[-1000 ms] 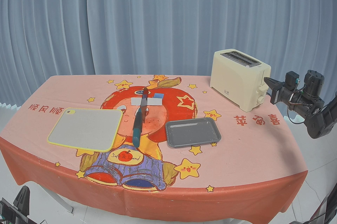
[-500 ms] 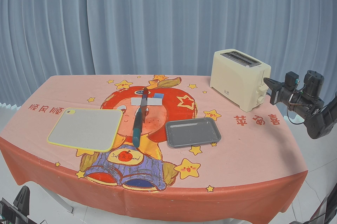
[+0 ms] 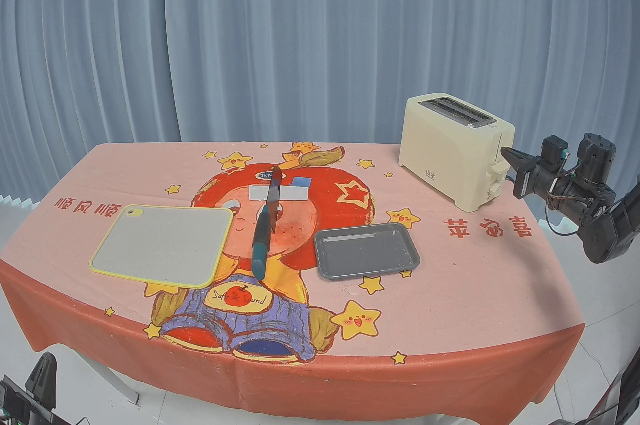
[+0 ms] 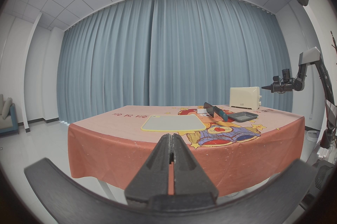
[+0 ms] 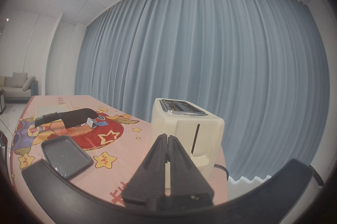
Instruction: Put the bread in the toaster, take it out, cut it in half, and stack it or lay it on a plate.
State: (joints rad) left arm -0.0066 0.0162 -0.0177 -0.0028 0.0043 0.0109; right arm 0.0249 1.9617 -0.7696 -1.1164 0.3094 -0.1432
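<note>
The cream toaster [image 3: 457,146] stands at the far right of the table, on the cartoon tablecloth [image 3: 467,306]; its two top slots look dark, and I cannot tell whether bread sits inside them; the right gripper [image 3: 507,152] hangs level with the toaster's lever side, just beside it, jaws pressed together on nothing, and contact with the lever cannot be judged; the left gripper [image 4: 172,136] sits off the table's near left corner, a little above the table top's height, its jaws likewise together and empty; a grey cutting board [image 3: 163,244] with a yellow rim lies flat on the left part of the table; to its right the knife [image 3: 265,226] rests with its teal handle towards the near edge and its blade propped on a small white block [image 3: 293,193]; right of the knife lies a dark grey plate [image 3: 367,250], well apart from the toaster.
</note>
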